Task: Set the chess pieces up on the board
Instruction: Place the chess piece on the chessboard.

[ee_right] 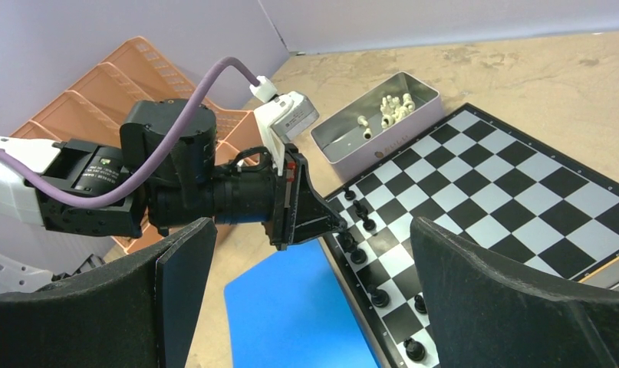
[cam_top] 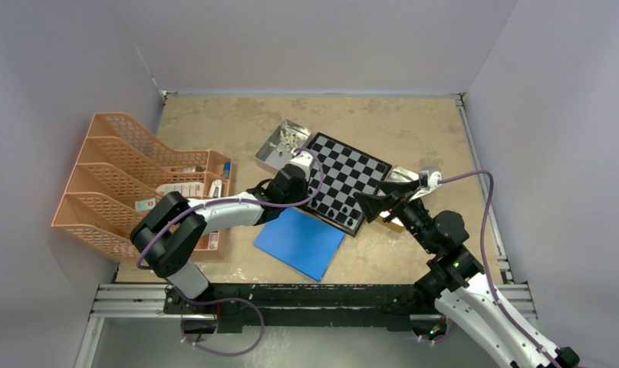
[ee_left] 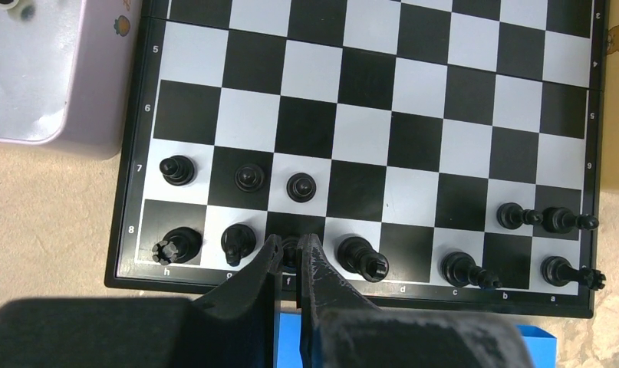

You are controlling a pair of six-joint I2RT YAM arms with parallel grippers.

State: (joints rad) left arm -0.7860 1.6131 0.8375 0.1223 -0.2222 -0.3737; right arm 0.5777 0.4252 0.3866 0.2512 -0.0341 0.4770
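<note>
The board (cam_top: 350, 175) lies tilted mid-table. In the left wrist view, several black chess pieces stand along its two nearest rows, among them a rook (ee_left: 176, 245) and three pawns (ee_left: 301, 186). My left gripper (ee_left: 291, 253) is shut on a black piece (ee_left: 290, 247) that stands on the near-row square marked f, between a knight (ee_left: 238, 242) and a taller piece (ee_left: 361, 257). From above, the left gripper (cam_top: 316, 196) is at the board's near-left edge. My right gripper (cam_top: 384, 201) hangs open off the board's near-right corner, holding nothing. Cream pieces (ee_right: 388, 107) lie in a tin (ee_right: 383, 136).
A blue sheet (cam_top: 300, 242) lies just in front of the board. An orange file rack (cam_top: 137, 180) stands at the left. The tin (cam_top: 279, 146) touches the board's far-left corner. An open yellow-sided tin sits by the right gripper. Grey walls close three sides.
</note>
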